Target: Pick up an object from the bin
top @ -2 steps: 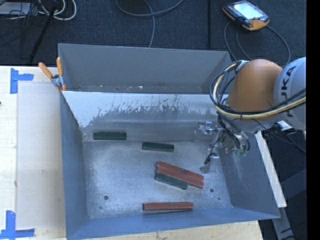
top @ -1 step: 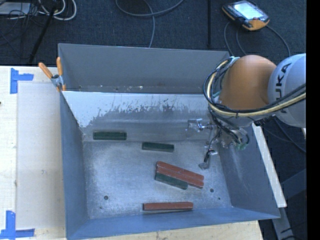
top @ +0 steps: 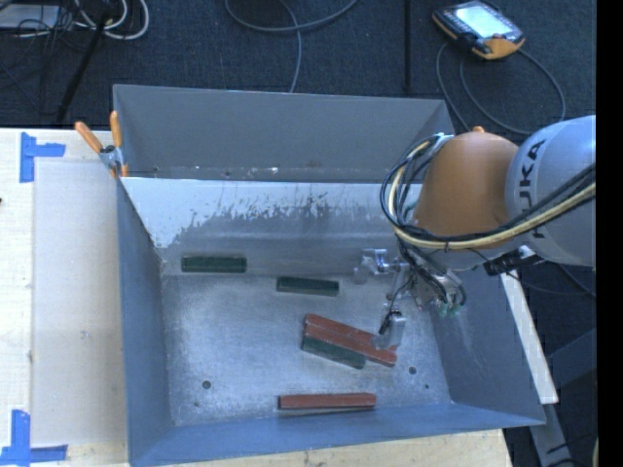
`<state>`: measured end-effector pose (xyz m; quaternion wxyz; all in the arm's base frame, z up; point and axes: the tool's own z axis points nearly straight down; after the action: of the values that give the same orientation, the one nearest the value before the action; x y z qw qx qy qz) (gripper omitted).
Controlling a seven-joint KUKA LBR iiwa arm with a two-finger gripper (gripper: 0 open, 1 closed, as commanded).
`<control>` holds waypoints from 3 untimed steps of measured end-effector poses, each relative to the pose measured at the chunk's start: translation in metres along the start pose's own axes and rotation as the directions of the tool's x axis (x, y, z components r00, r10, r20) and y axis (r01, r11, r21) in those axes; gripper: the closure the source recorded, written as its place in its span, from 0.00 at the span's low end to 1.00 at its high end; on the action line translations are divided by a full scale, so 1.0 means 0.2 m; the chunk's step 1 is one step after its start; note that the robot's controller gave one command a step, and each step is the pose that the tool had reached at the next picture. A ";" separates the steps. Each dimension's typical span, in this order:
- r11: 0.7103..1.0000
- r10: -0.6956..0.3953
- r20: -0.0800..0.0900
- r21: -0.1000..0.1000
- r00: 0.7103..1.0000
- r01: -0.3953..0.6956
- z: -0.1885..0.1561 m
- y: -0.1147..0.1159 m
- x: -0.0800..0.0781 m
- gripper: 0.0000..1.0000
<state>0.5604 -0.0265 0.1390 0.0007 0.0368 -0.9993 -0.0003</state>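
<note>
Camera view: the claw (top: 392, 326) hangs over the near end of a red-brown block (top: 343, 337) that stretches leftward across a green block (top: 329, 351). Its spread I cannot tell. An end grip may slip or tip it.

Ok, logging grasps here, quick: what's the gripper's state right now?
Gripper: cannot be told; it is over the right end of the flat red-brown bar.

The arm (top: 550, 188) reaches in from the right; its orange-covered wrist (top: 465, 188) points the gripper (top: 392, 327) steeply downward.
</note>
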 end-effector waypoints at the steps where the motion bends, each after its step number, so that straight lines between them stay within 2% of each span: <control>1: 0.996 -0.085 0.002 0.001 0.996 0.085 0.27 0.09 0.02 0.00; 2: 1.000 -0.019 0.000 0.000 1.000 0.019 0.33 0.07 0.07 1.00; 3: 1.000 -0.019 0.000 0.000 1.000 0.019 0.33 0.07 0.07 1.00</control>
<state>0.5459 -0.0135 0.0735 0.0007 0.0462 -0.9989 -0.0002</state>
